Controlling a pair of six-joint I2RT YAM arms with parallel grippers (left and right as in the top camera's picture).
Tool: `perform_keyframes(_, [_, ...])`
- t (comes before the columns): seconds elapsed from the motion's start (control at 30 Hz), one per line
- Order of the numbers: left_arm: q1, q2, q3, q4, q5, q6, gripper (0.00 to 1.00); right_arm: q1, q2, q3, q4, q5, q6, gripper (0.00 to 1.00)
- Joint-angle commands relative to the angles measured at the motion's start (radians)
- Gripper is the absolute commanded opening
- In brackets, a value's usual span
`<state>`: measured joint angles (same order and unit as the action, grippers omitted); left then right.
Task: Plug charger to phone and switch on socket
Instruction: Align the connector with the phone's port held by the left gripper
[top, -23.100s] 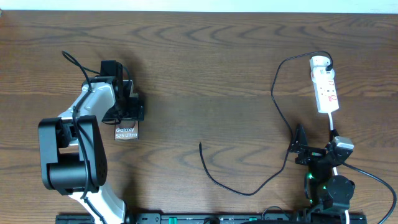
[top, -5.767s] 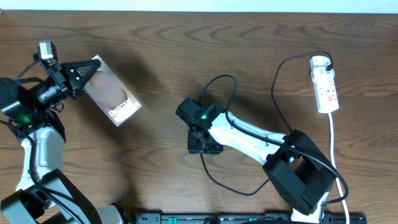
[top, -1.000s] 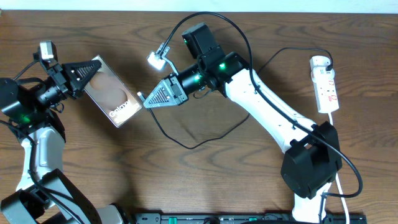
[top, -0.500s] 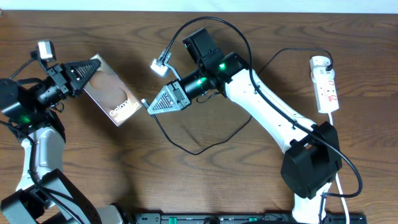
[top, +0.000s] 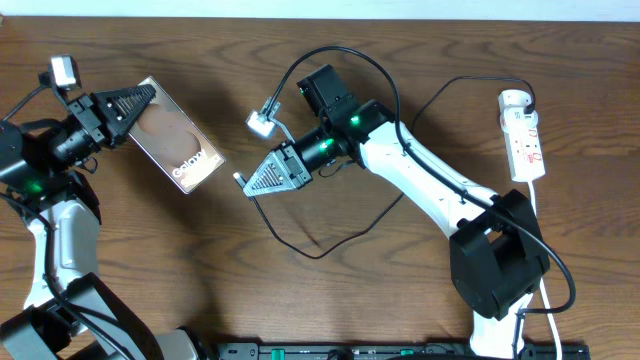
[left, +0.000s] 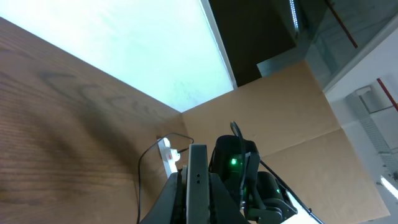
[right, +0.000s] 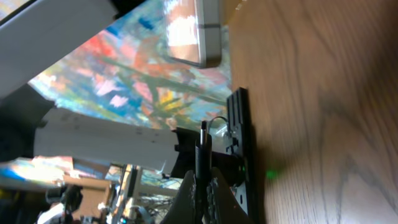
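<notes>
Phone (top: 180, 150) and plug tip (top: 238, 178) of the charger (top: 322, 255) are near each other over the left half of the worktop (top: 300, 310), but we see a small gap between them and they do not touch.

The left arm (top: 60, 240) holds the phone from the far-left corner. The left jaws are clamped on the end of the phone that is away from the white "Galaxy" lettering. The free end, with the lettering, points diagonally toward the middle of the worktop. The phone's shadow falls on the wood just beside it. In the left wrist view we see the phone only edge-on, as a thin grey bar between the fingers.

The right arm (top: 420, 180) reaches from the near-right side across to the middle. The right jaws are pressed together on the black plug, and the short tip sticks out in front of them toward the phone. In the right wrist view the tip points at the end of the phone's frame, with open space between the two.

From the plug the thin black cable hangs down, makes a wide loop on the wood and passes under the right arm. It runs on to the white adapter (top: 513, 99), which sits at the far end of the socket (top: 524, 140). The socket lies near the right edge of the worktop, well apart from both jaws, and its white cord (top: 533, 195) leads toward the near edge. Its switch is too small for us to tell how it stands.
</notes>
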<state>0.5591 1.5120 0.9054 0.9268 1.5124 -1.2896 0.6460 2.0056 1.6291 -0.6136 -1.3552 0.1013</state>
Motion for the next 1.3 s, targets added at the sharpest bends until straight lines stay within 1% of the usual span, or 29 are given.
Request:
perform_keyframes(0.0, [-0.004, -0.008, 0.038, 0.011, -0.016, -0.025, 0.07, 0.014, 0.01, -0.006, 0.024, -0.199, -0.146, 0.01])
perform_keyframes(0.07, [-0.004, -0.008, 0.038, 0.011, -0.011, -0.024, 0.07, 0.027, 0.01, -0.006, 0.024, -0.206, -0.183, 0.01])
perform_keyframes(0.3, [-0.004, -0.008, 0.038, 0.011, -0.002, -0.024, 0.07, 0.046, 0.021, -0.007, 0.027, -0.206, -0.208, 0.01])
perform_keyframes(0.6, [-0.004, -0.008, 0.038, 0.011, 0.014, -0.024, 0.07, 0.047, 0.119, -0.007, 0.037, -0.206, -0.207, 0.01])
perform_keyframes(0.77, [-0.004, -0.008, 0.038, 0.02, 0.034, -0.024, 0.07, 0.048, 0.132, -0.007, 0.063, -0.207, -0.207, 0.01])
perform_keyframes(0.87, [-0.005, -0.008, 0.037, 0.063, 0.059, -0.024, 0.07, 0.048, 0.132, -0.007, 0.089, -0.207, -0.184, 0.01])
perform_keyframes(1.13, [-0.029, -0.008, 0.037, 0.063, 0.058, -0.024, 0.07, 0.051, 0.132, -0.007, 0.126, -0.207, -0.179, 0.01])
perform_keyframes(1.27, [-0.046, -0.008, 0.037, 0.063, 0.054, -0.024, 0.07, 0.055, 0.132, -0.007, 0.194, -0.207, -0.119, 0.01])
